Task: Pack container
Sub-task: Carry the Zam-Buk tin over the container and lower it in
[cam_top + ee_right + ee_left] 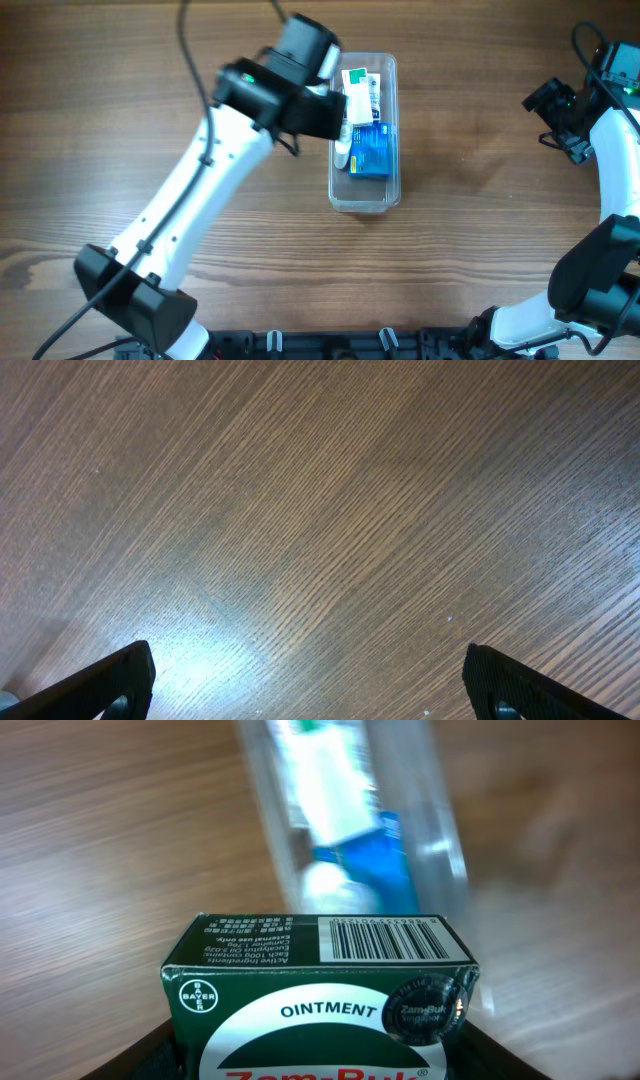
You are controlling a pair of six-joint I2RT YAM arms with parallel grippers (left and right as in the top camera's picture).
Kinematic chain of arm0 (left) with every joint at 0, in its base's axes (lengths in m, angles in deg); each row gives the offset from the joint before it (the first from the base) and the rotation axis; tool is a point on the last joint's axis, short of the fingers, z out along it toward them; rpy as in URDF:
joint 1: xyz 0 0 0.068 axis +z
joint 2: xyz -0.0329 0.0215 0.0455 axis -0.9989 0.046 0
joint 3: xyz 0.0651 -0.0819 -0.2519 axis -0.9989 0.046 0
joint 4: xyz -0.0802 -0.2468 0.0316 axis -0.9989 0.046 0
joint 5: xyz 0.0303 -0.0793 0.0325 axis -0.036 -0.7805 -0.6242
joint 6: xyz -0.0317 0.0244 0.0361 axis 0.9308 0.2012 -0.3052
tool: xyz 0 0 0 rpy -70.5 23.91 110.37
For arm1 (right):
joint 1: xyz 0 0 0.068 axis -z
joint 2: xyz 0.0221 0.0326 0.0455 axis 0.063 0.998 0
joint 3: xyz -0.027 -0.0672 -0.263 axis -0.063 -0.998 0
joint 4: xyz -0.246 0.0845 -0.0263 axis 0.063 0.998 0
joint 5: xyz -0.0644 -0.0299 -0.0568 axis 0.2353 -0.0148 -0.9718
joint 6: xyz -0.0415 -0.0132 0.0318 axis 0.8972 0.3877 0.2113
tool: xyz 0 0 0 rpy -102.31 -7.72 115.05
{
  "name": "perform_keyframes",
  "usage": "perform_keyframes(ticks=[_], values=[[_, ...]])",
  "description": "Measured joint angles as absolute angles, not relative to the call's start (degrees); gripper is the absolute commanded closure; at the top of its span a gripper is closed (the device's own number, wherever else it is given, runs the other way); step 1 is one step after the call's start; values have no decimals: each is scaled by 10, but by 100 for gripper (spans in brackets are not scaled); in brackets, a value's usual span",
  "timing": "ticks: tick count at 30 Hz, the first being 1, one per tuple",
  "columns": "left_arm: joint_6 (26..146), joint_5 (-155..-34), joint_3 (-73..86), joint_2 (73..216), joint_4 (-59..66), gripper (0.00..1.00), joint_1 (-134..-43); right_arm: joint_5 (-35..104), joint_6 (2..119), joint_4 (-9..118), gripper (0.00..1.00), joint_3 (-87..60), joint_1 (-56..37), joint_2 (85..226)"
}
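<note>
Left pincer (318,1058) is pinching a dark green ointment box (320,990) by its two sides; the black fingers show only at the lower corners of the left wrist view. From overhead the box hangs over the left edge of the container (364,204), which stands just right of the frame's centre on the wooden counter (480,250). A blue box (373,152) and some white items already lie inside, filling much of the tub.

The step in hand looks like placing: the box is carried above the tub but not yet set down. The next move probably calls for lowering it into whatever gap is left at the lower end, keeping it clear of the rim, and only then letting go.

The right pincer (310,690) is spread wide and empty over bare counter, at the right edge of the overhead frame, well apart from the tub.
</note>
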State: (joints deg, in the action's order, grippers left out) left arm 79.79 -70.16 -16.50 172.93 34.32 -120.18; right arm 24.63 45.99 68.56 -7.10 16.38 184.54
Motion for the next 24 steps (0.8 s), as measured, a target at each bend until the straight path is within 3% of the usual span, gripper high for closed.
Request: perform_keyframes(ticks=[10, 24], values=[[808, -685, -165, 1730, 295, 36, -1339, 246, 460, 686, 0, -71, 164, 1845], [974, -604, -165, 1865, 282, 39, -1345, 246, 460, 686, 0, -71, 164, 1845]])
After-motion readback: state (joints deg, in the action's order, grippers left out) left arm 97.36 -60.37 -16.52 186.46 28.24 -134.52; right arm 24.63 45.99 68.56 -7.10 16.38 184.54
